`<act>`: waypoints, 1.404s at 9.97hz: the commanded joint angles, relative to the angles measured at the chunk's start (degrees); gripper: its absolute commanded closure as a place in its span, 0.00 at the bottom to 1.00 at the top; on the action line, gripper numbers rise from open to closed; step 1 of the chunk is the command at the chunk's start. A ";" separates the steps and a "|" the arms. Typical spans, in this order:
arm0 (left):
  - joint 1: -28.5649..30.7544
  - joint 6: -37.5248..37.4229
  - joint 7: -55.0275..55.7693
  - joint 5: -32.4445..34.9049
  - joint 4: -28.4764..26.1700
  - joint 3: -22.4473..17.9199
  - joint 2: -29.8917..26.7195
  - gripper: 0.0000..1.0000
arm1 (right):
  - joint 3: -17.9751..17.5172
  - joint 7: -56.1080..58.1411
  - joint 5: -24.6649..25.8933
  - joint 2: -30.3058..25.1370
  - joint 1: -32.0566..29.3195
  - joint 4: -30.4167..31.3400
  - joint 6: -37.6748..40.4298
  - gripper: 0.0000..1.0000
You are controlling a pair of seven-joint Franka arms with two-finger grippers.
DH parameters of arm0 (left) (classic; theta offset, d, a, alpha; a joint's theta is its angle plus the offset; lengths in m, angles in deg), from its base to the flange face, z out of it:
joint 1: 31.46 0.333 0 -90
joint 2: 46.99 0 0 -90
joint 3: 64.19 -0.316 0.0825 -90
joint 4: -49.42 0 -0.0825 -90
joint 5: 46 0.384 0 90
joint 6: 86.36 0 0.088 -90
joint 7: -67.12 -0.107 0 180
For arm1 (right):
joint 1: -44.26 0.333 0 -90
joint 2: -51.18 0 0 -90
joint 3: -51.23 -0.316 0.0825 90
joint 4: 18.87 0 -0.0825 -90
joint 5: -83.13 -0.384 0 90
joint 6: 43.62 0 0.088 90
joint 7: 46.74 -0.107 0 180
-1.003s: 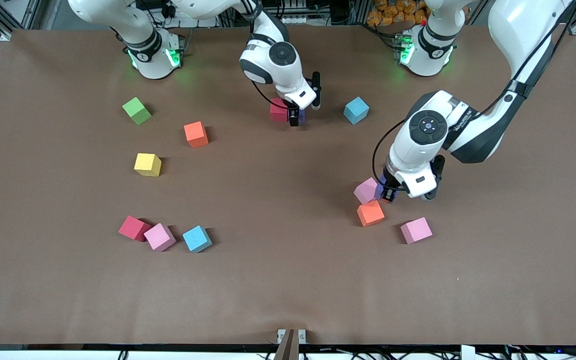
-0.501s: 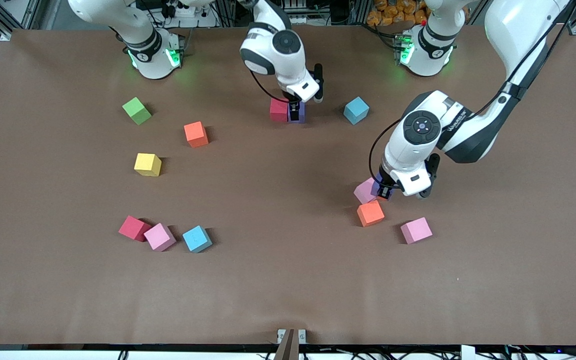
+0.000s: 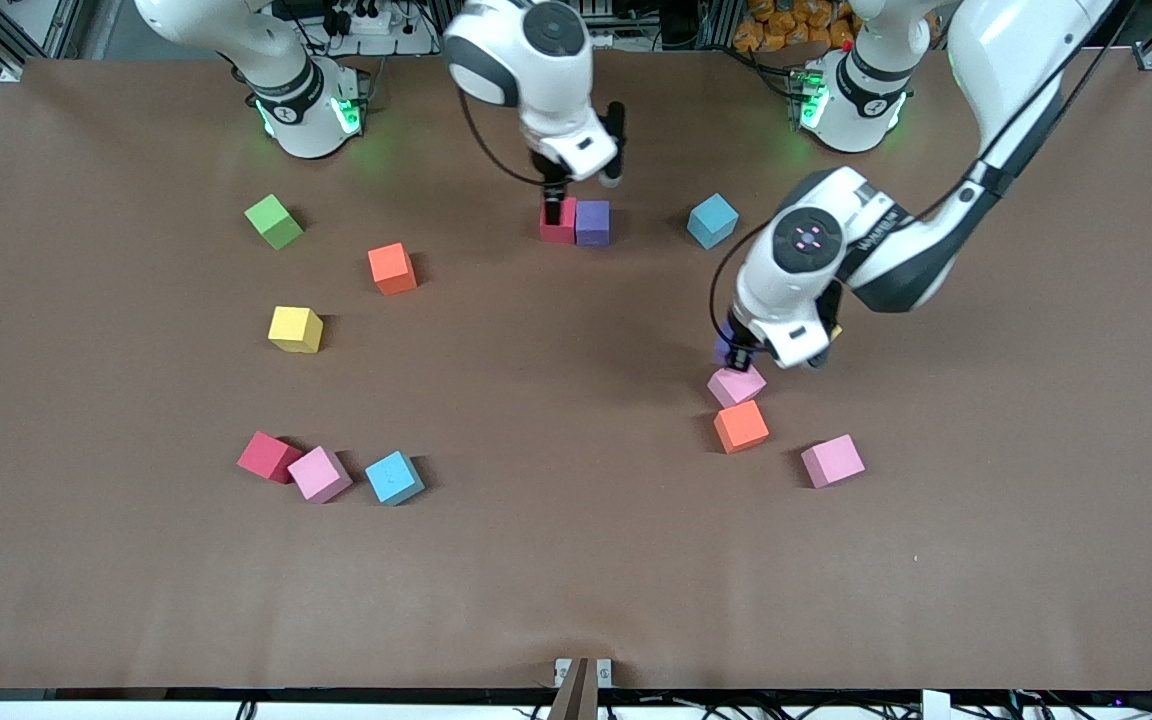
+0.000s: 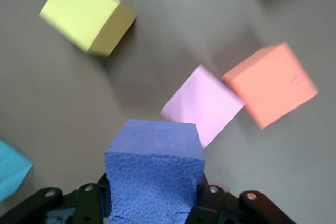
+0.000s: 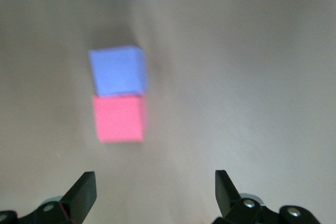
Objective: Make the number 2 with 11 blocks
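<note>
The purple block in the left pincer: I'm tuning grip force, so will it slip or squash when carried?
The purple block shows a dimpled, foam-like face, so it probably gives slightly and resists slipping. It looks light, since the shut left pincer holds it above the table with only a low grip. Flat faces suggest it won't roll once set down.

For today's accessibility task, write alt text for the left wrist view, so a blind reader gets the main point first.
The left gripper is shut on a purple block, held above the brown table. Below lie a pink block touching an orange block, with a yellow block apart from them.
</note>
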 commanded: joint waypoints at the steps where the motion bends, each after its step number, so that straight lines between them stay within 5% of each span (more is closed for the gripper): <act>1: 0.31 1.54 8.17 -0.99 -4.12 4.96 -1.16 1.00 | -0.54 2.41 0.57 -5.49 -10.89 3.95 -0.01 0.00; 4: -1.87 5.85 17.23 -0.90 -8.78 8.50 -1.07 1.00 | -0.01 7.52 0.92 -4.71 -25.49 0.27 -2.63 0.00; 7: -5.66 11.91 31.19 -0.11 -13.61 8.33 -0.63 1.00 | -0.01 10.96 2.60 0.54 -33.24 -0.01 -11.93 0.00; 10: -7.33 15.53 42.45 1.11 -17.58 8.24 -0.63 1.00 | -0.01 10.08 -0.20 12.39 -36.87 -8.67 -14.78 0.00; 12: -8.73 16.40 48.00 3.57 -19.34 8.24 -0.37 1.00 | 0.16 7.81 -9.82 18.38 -36.17 -17.02 -13.47 0.00; 14: -10.41 18.69 50.65 3.76 -21.53 8.24 -0.37 1.00 | 1.82 7.53 -10.34 24.27 -34.94 -23.00 -12.93 0.00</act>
